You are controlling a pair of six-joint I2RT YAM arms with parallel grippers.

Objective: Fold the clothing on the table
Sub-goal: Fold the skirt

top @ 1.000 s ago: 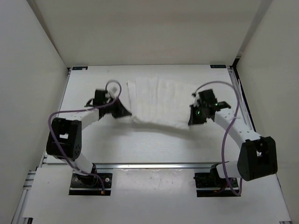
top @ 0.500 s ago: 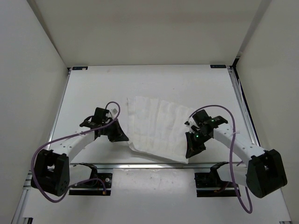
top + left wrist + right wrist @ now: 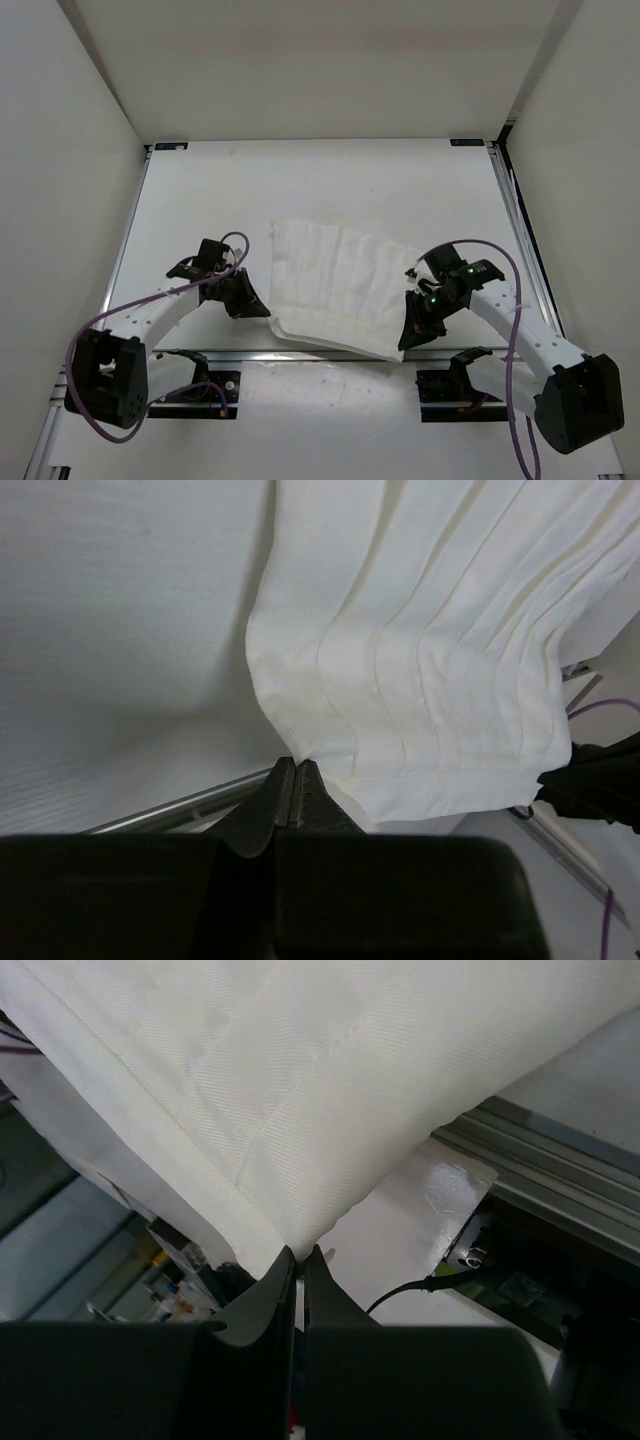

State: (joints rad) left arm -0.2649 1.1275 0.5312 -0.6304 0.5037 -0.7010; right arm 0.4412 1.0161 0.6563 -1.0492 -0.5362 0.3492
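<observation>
Dragged back toward the front rail [image 3: 260, 357] over the last second, with left end effector [image 3: 266, 311] and right end effector [image 3: 404, 343] each pressed together, pinching a near corner of the clothing [image 3: 335, 285]. Spread now across the near half of the table [image 3: 200, 190], hem overhanging that rail. Seemingly still positioning before the fold; next, probably releasing both corners near the front rail

Plain white walls [image 3: 330, 60], even light

Bright, even light from above. The white clothing [image 3: 335, 285] barely contrasts with the table [image 3: 350, 190]; a soft shadow lies beneath it ahead of the left gripper [image 3: 292, 767]. Both wrist views blur at the near gripper body; glare marks a white panel [image 3: 440, 1195] beside the right gripper [image 3: 298, 1256].
</observation>
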